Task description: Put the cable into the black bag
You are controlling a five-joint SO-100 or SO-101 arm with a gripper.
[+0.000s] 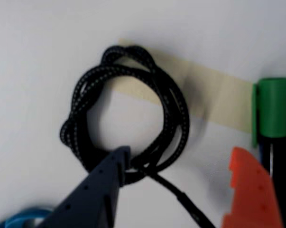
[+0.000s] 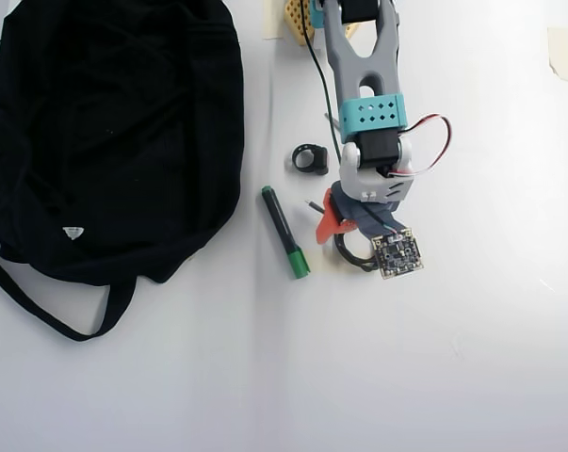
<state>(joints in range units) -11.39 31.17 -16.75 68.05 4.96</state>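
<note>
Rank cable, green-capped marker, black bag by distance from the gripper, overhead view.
From the gripper:
1. Cable, coiled right under it.
2. Green-capped marker, just left of it on the table.
3. Black bag, far left.

We see a grey arm (image 2: 359, 56) with a teal perforated band (image 2: 371, 114), red-white wires (image 2: 434, 141), and a gripper (image 1: 180, 166) with 1 navy and 1 orange finger.
</note>
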